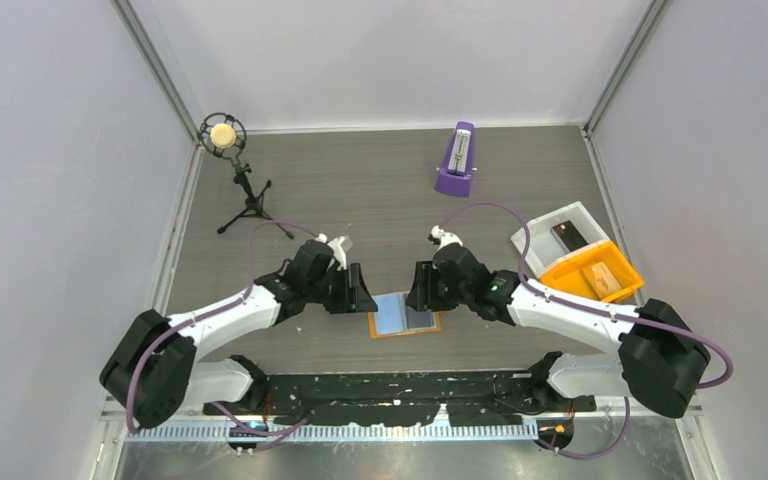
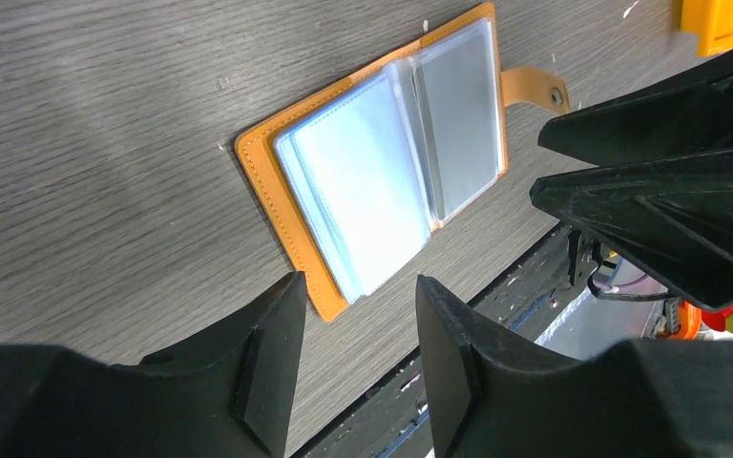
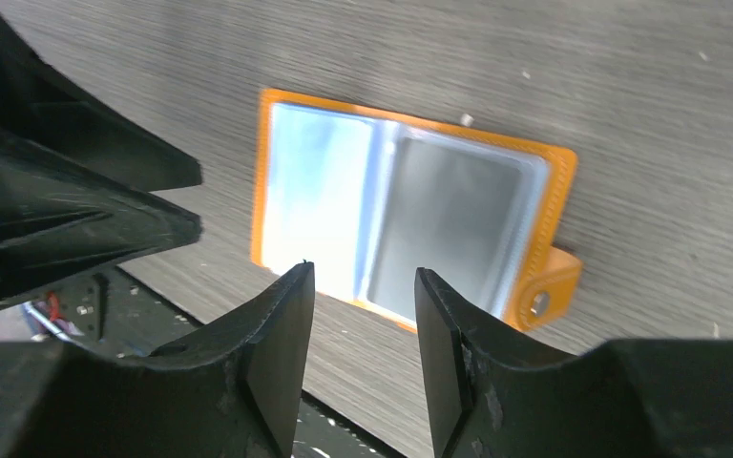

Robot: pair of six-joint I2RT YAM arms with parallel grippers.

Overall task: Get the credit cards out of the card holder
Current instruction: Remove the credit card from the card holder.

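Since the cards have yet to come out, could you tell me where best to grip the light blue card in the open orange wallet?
Probably the outer long edge of the light blue card, approached from the left gripper: the orange folding card holder lies open flat, and its clear sleeves fan loose there.

Grey wood-grain table (image 1: pixel 380 190), pale walls (image 1: pixel 50 150)

I can't tell the credit cards (image 2: pixel 363 191) apart: glare whitens the inside of the card holder (image 2: pixel 265 186), and the right wrist view blurs it.
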